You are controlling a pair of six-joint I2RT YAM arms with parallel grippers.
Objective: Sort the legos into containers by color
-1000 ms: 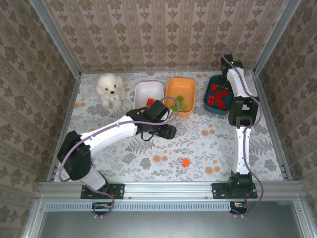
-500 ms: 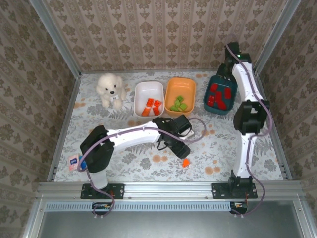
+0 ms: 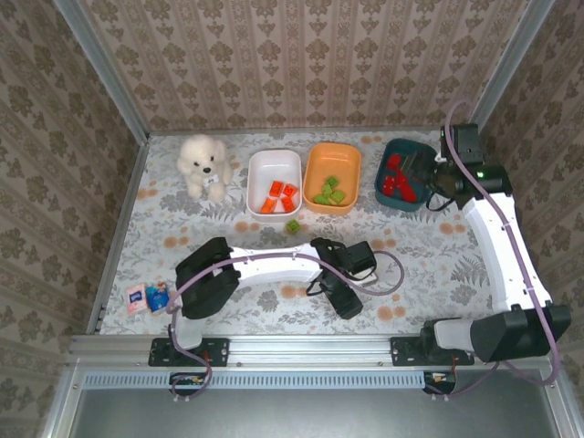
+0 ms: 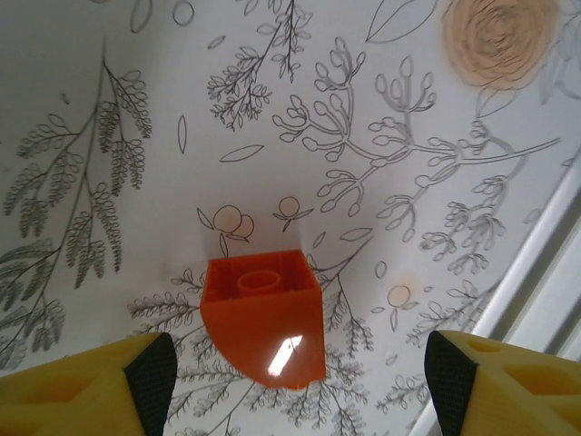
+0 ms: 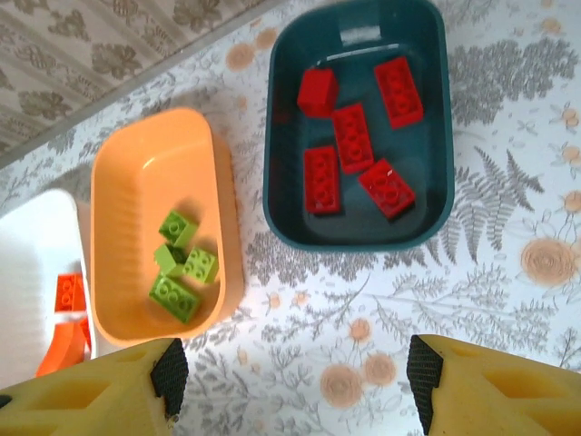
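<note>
Left wrist view: the left gripper (image 4: 300, 386) hangs wide open over an orange brick (image 4: 265, 318) lying on the table (image 4: 408, 109), clear of both fingers. The right gripper (image 5: 295, 381) gapes empty near the dark teal tub (image 5: 278, 136), which holds red bricks (image 5: 352, 136).

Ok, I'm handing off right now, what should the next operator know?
Left gripper open, poised over the orange brick on the table, not gripping.
Right gripper open, empty, by the teal tub.
Done: red bricks in the teal tub, green bricks in the orange tub, orange bricks in the white tub.
Remaining: that orange brick and one green brick loose in front of the tubs.
</note>
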